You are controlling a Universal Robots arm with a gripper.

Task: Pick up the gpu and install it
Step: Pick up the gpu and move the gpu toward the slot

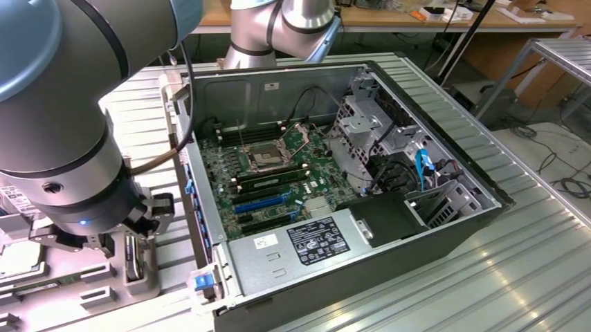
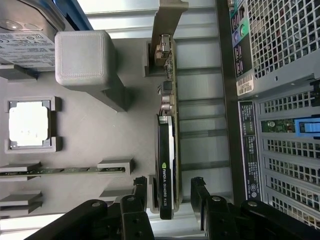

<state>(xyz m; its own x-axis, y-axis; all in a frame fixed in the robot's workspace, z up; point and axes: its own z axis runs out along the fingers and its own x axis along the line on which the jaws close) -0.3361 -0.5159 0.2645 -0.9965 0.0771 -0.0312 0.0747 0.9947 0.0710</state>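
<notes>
Nvidia Quadro gpu: stands on edge in the grey parts tray, straight between the wide-spread, empty fingers of the end effector, apparently untouched; a sound grip likely wants the jaws square to the black shroud, evenly centred.

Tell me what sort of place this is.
Probably a robotics lab or workshop: a robot arm stands beside an open computer case on a slatted metal table, a grey tray holds a graphics card, and a cluttered workbench stands behind.
</notes>
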